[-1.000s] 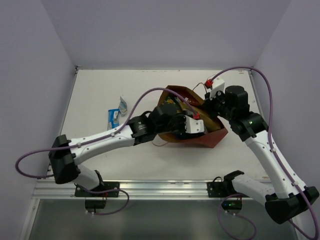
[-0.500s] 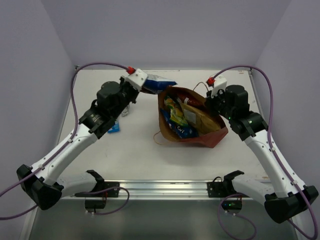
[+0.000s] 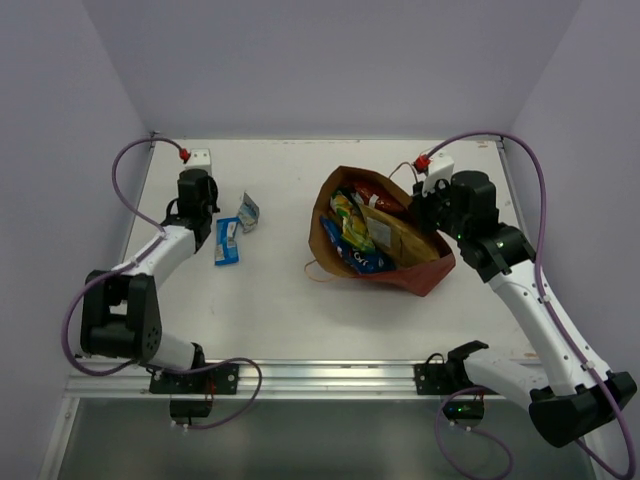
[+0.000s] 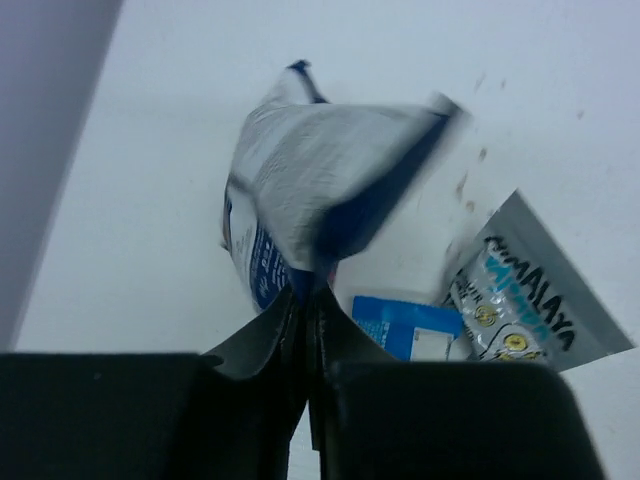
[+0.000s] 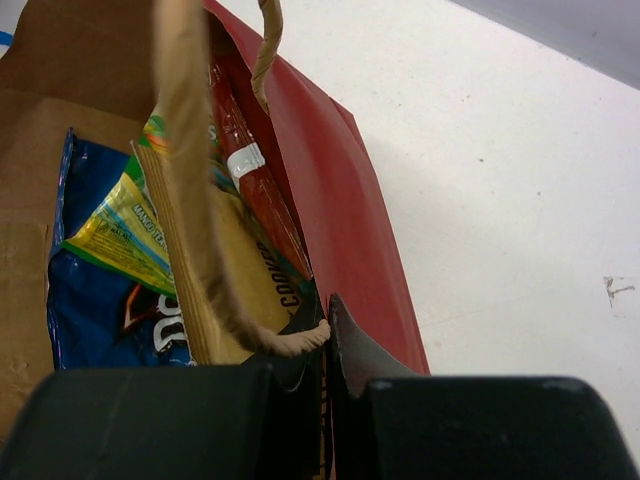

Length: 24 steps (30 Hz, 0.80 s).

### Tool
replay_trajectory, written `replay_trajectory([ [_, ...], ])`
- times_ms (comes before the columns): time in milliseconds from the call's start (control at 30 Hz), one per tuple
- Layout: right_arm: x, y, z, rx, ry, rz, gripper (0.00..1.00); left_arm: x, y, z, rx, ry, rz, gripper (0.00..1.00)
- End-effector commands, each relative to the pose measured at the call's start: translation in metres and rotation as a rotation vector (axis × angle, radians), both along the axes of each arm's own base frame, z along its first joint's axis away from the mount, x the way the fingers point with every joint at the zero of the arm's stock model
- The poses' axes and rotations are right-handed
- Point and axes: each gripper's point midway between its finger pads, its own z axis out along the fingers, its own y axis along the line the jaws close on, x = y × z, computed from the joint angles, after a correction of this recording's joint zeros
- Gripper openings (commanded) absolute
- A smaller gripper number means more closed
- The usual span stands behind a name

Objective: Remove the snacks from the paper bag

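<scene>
Left hand (image 4: 305, 298) clamped on one packet, right hand (image 5: 326, 322) shut on the paper bag (image 3: 425, 275).
Only the left wrist view shows the grip: the fingers pinch a corner of a blue and silver packet (image 4: 320, 170) over the far-left part of the table (image 3: 280, 300). A blue packet (image 3: 227, 241) and a white packet (image 3: 248, 212) lie nearby. The right wrist view shows that hand nipping the bag's rim. From overhead, the bag lies mid-table, mouth open, with snacks (image 3: 360, 235) inside.

The blue-white packet (image 4: 320, 190) looks blurry. The paper bag (image 5: 350, 220) hides most of the red packet (image 5: 265, 215), and the bag's handle (image 5: 268, 35) runs off the top edge
</scene>
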Motion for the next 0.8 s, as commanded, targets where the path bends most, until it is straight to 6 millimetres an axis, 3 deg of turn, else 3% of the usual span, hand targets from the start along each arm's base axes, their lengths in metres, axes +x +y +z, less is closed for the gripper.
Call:
replay_trajectory([
  [0,-0.002,0.002,0.012,0.039,-0.047,0.010,0.00,0.012,-0.003,-0.018,-0.099,-0.037,0.004,0.11],
  [67,-0.003,0.002,0.010,0.039,-0.047,0.012,0.00,0.009,-0.008,-0.028,-0.119,-0.013,-0.010,0.34],
  [100,-0.004,0.002,0.011,0.040,-0.048,0.012,0.00,0.006,-0.010,-0.027,-0.131,-0.005,-0.018,0.64],
  [133,-0.005,0.001,0.011,0.039,-0.049,0.011,0.00,0.000,-0.019,-0.028,-0.168,0.019,-0.036,0.76],
  [167,-0.006,0.001,0.012,0.038,-0.051,0.013,0.00,-0.005,-0.026,-0.007,-0.186,-0.020,-0.062,0.83],
  [200,-0.006,0.001,0.013,0.038,-0.052,0.012,0.00,-0.008,-0.044,0.004,-0.202,-0.031,-0.112,1.00],
  [233,-0.006,0.000,0.013,0.036,-0.053,0.008,0.00,-0.019,-0.055,0.007,-0.212,0.007,-0.139,1.00],
  [267,-0.006,-0.001,0.015,0.037,-0.058,0.006,0.00,-0.023,-0.070,0.039,-0.241,-0.026,-0.171,1.00],
  [300,-0.006,-0.001,0.015,0.037,-0.059,0.004,0.00,-0.033,-0.102,0.051,-0.255,-0.018,-0.255,1.00],
  [333,-0.004,-0.002,0.017,0.036,-0.063,-0.004,0.00,-0.044,-0.120,0.076,-0.300,-0.023,-0.291,1.00],
  [367,-0.004,-0.003,0.017,0.036,-0.063,-0.009,0.00,-0.054,-0.140,0.087,-0.338,-0.017,-0.338,1.00],
  [400,-0.003,-0.002,0.017,0.036,-0.061,-0.006,0.00,-0.071,-0.176,0.097,-0.391,-0.002,-0.439,1.00],
  [467,-0.002,-0.001,0.017,0.036,-0.061,-0.006,0.00,-0.093,-0.204,0.114,-0.503,0.023,-0.464,1.00],
  [500,-0.002,-0.001,0.016,0.035,-0.058,-0.006,0.00,-0.110,-0.228,0.118,-0.541,0.047,-0.519,1.00],
  [600,-0.001,0.000,0.015,0.036,-0.053,-0.004,0.00,-0.142,-0.269,0.127,-0.653,0.090,-0.562,0.95],
  [700,-0.001,0.002,0.016,0.041,-0.056,0.002,0.00,-0.161,-0.300,0.138,-0.721,0.109,-0.575,0.90],
  [767,-0.001,0.002,0.016,0.045,-0.056,0.003,0.00,-0.161,-0.308,0.128,-0.727,0.148,-0.514,0.86],
])
